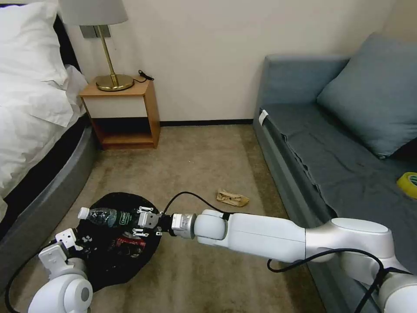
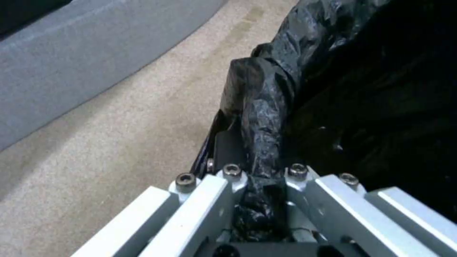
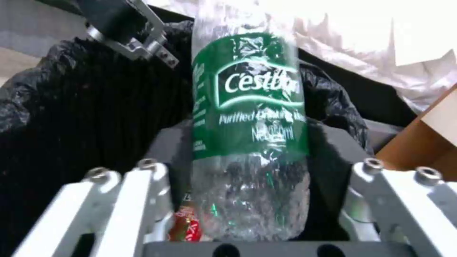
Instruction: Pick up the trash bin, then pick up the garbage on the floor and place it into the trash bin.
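Observation:
The trash bin (image 1: 124, 198), lined with a glossy black bag, is low at my left over the carpet. My left gripper (image 1: 71, 239) is shut on its bag-covered rim (image 2: 259, 117). The right gripper (image 1: 142, 221) reaches over the bin's mouth, opening around a clear bottle (image 1: 106, 216) with a green label and white cap. The bottle (image 3: 250, 117) lies level between the pads, cap pointing toward the bed. A red wrapper (image 1: 130, 244) lies inside the bin (image 3: 85, 107), under the bottle. A crumpled tan wrapper (image 1: 232, 198) lies on the carpet beyond my right arm.
A bed (image 1: 34, 130) with white linen runs along the left, and a wooden nightstand (image 1: 126, 113) with a brass lamp stands by the wall. A grey sofa (image 1: 330, 165) fills the right, with a yellow tape roll (image 1: 408, 183) on it. Open carpet lies between.

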